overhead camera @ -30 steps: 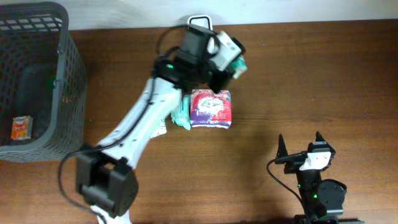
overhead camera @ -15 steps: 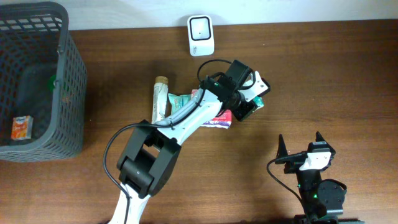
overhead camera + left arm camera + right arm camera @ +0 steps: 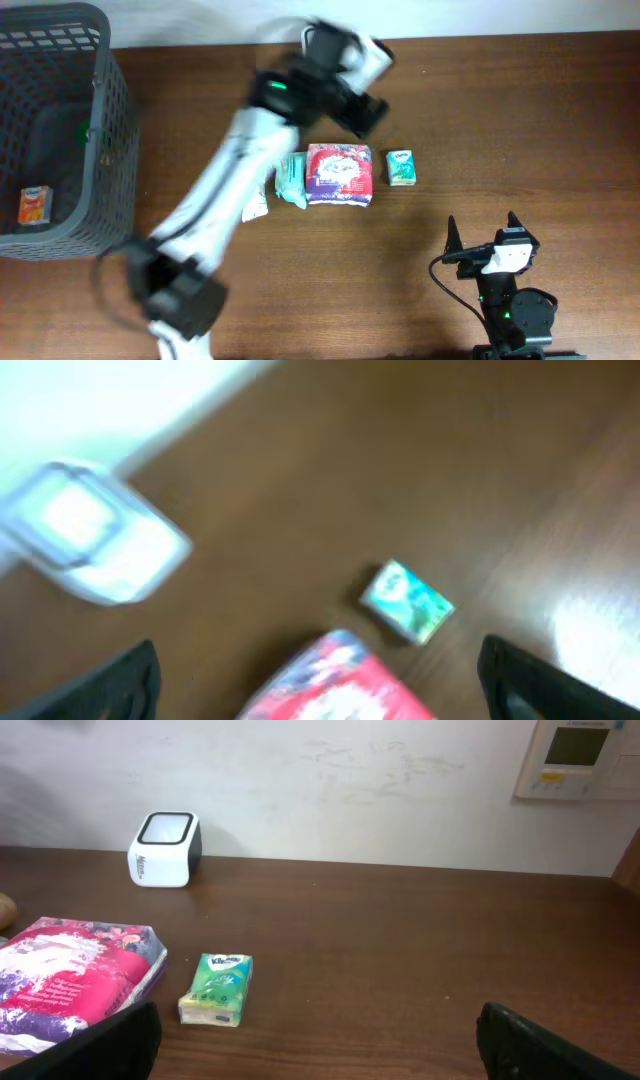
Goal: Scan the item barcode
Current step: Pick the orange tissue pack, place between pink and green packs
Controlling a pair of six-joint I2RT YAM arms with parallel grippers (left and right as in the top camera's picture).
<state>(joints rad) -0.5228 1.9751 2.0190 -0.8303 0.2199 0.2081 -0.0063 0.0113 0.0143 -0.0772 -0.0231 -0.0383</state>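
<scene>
The item, a small green tissue pack (image 3: 401, 167), lies flat on the table right of a red-and-purple packet (image 3: 339, 174). It also shows in the left wrist view (image 3: 407, 601) and the right wrist view (image 3: 217, 988). My left gripper (image 3: 362, 85) is blurred above the table's back edge, open and holding nothing (image 3: 325, 685). The white barcode scanner (image 3: 90, 535) stands by the wall (image 3: 165, 849); the left arm hides it from overhead. My right gripper (image 3: 482, 230) rests open near the front right (image 3: 320, 1040), well short of the pack.
A grey mesh basket (image 3: 110, 120) stands at the left with an orange carton (image 3: 35, 205) inside. A teal packet (image 3: 291, 180) lies against the red packet's left side, partly under the left arm. Bare wood lies to the right of the tissue pack.
My left gripper opened and let go of the green tissue pack, which now lies on the table. The left arm then swung up and back toward the scanner. The right arm stayed still.
</scene>
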